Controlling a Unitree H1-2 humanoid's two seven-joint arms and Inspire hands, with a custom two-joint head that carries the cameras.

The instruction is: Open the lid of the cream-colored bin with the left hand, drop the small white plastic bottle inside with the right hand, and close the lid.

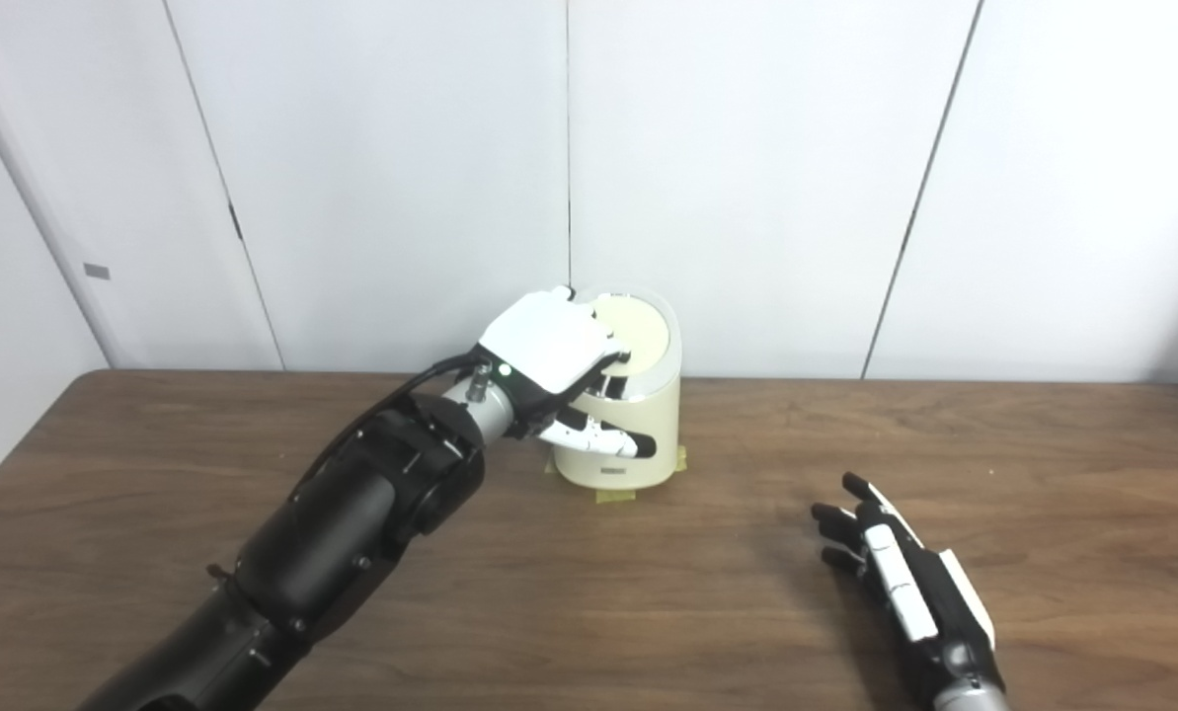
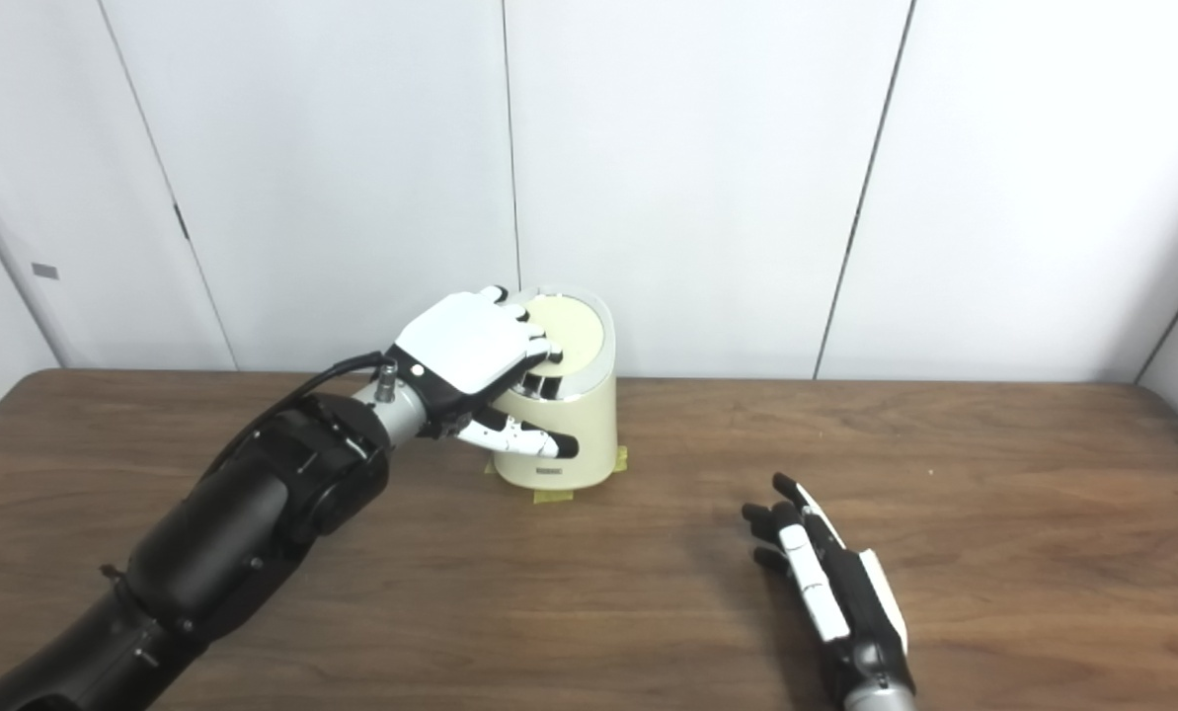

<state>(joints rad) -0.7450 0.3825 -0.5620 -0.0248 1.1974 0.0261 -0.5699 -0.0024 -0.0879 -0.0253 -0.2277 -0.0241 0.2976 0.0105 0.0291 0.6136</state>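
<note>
The cream-colored bin (image 1: 651, 410) stands at the back middle of the table, its round lid (image 1: 640, 332) lying flat and down. My left hand (image 1: 549, 351) rests on the lid's near left part, fingers spread over the top and thumb (image 1: 603, 440) pointing across the bin's front. It grips nothing. My right hand (image 1: 895, 573) hovers open and empty above the table, well to the right of the bin and nearer to me. No small white bottle shows in either view.
Bits of yellow tape (image 1: 613, 496) mark the bin's foot. The brown wooden table (image 1: 648, 612) runs back to white wall panels (image 1: 746, 178) just behind the bin. My left forearm (image 1: 352, 513) crosses the table's left half.
</note>
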